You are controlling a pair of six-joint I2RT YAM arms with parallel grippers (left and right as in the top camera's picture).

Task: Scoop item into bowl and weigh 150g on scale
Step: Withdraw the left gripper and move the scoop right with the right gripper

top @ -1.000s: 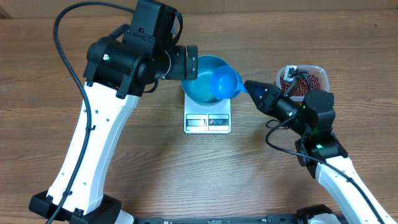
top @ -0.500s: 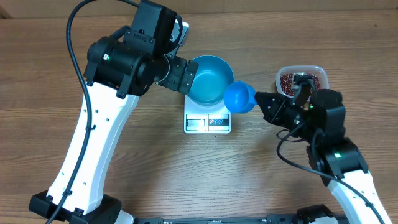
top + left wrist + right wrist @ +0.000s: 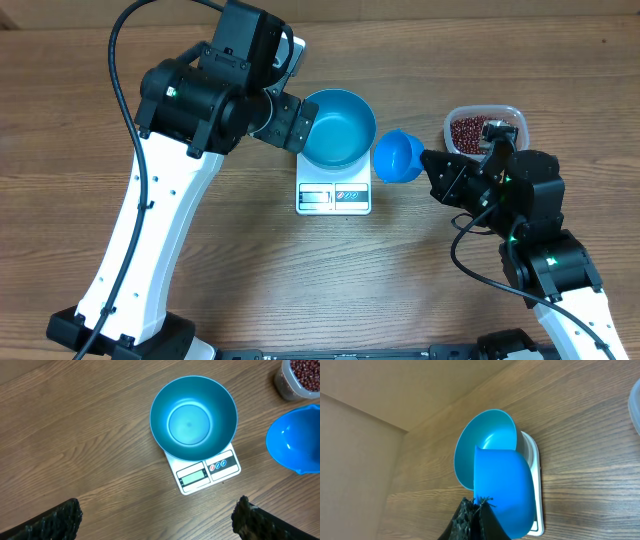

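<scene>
The right jaws grip the empty scoop (image 3: pixel 398 157) by its handle, between the bowl (image 3: pixel 337 140) on the scale (image 3: pixel 334 195) and the tub (image 3: pixel 480 108). The beans (image 3: pixel 467 130) lie in that tub, at two o'clock from the scoop, nearest the right arm. The left jaws stand wide open, empty.

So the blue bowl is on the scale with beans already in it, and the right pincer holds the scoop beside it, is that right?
Not quite: the bowl is empty, as the left wrist view shows. It does sit on the scale, and the right pincer holds the scoop beside it.
</scene>
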